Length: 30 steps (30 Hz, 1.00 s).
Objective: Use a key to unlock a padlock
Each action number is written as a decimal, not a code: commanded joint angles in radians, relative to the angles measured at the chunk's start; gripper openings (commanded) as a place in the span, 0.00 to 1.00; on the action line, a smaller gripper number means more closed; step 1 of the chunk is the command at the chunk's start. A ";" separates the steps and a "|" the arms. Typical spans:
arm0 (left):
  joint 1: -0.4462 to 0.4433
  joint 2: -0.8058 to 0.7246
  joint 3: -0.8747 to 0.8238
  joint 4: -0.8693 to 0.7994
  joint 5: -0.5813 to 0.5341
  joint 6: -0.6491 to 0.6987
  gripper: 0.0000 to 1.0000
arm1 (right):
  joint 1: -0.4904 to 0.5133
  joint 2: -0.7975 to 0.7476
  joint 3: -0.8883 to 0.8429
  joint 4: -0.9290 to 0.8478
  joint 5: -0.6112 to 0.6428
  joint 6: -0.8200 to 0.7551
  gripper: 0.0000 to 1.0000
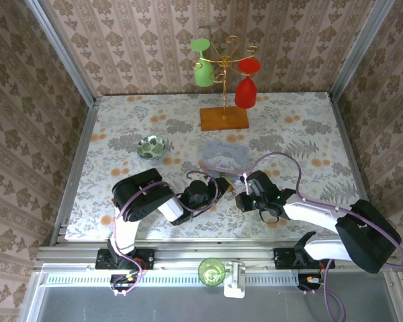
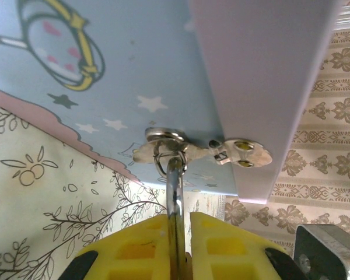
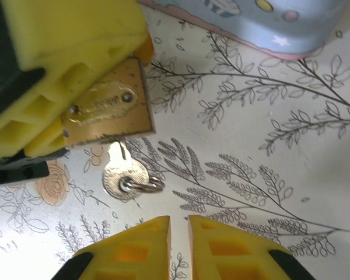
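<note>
The left end effector (image 2: pixel 176 239) is clamped on the padlock (image 3: pixel 108 108), which is hooked to the tin (image 2: pixel 105 70). The key (image 3: pixel 123 174) is already in it. The right end effector (image 3: pixel 179 233), open a crack and empty, hangs near the key. Next it should pinch and turn the key.
</note>
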 commanded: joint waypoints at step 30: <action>-0.013 -0.046 0.032 0.051 0.044 -0.007 0.00 | -0.285 0.052 -0.107 0.449 -0.604 0.267 0.44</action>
